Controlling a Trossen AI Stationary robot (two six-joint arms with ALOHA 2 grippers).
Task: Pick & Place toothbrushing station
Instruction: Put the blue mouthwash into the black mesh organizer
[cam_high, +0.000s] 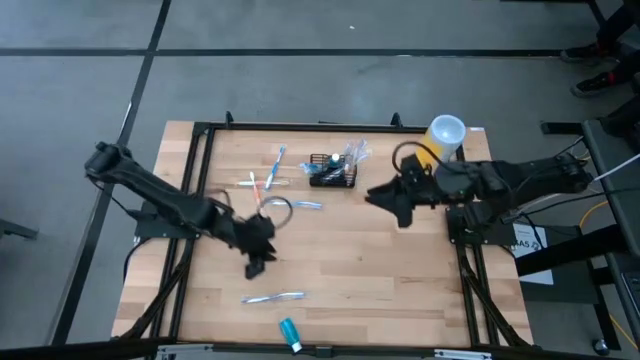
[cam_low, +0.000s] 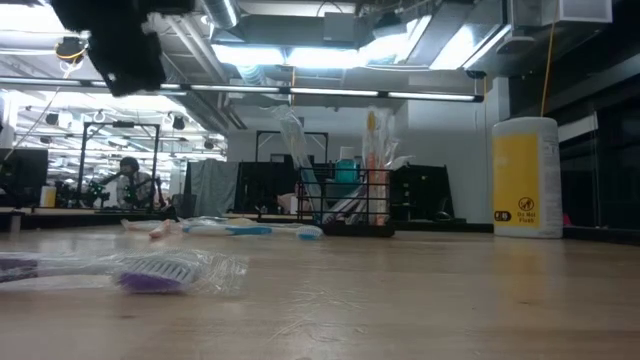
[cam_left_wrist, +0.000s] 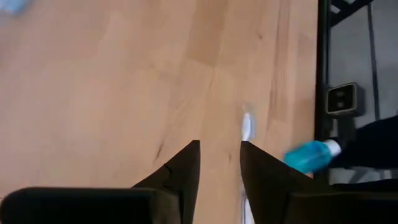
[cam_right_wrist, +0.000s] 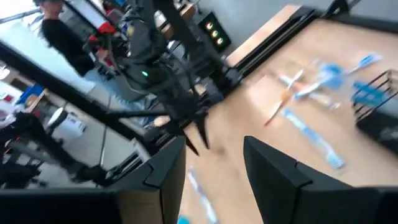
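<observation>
From the high view, the toothbrushing station (cam_high: 333, 172) stands near the table's (cam_high: 400, 290) far edge, about midway along it, already stuffed with wrapped brushes. The left claw (cam_high: 254, 268) hangs over the table's middle, nearer the left edge; the right claw (cam_high: 398, 213) hovers toward the right edge, beside the yellow canister (cam_high: 441, 140). Both have free wood around them.

In the low view, the station's contents stand taller than its mesh, so a sideways nudge might tip it.

The left wrist view shows its fingers slightly parted, gripping nothing, above a wrapped toothbrush (cam_left_wrist: 247, 127); the blue tube (cam_left_wrist: 311, 155) sits close to the near edge and could roll off.

The right wrist view shows fingers apart, empty.
</observation>
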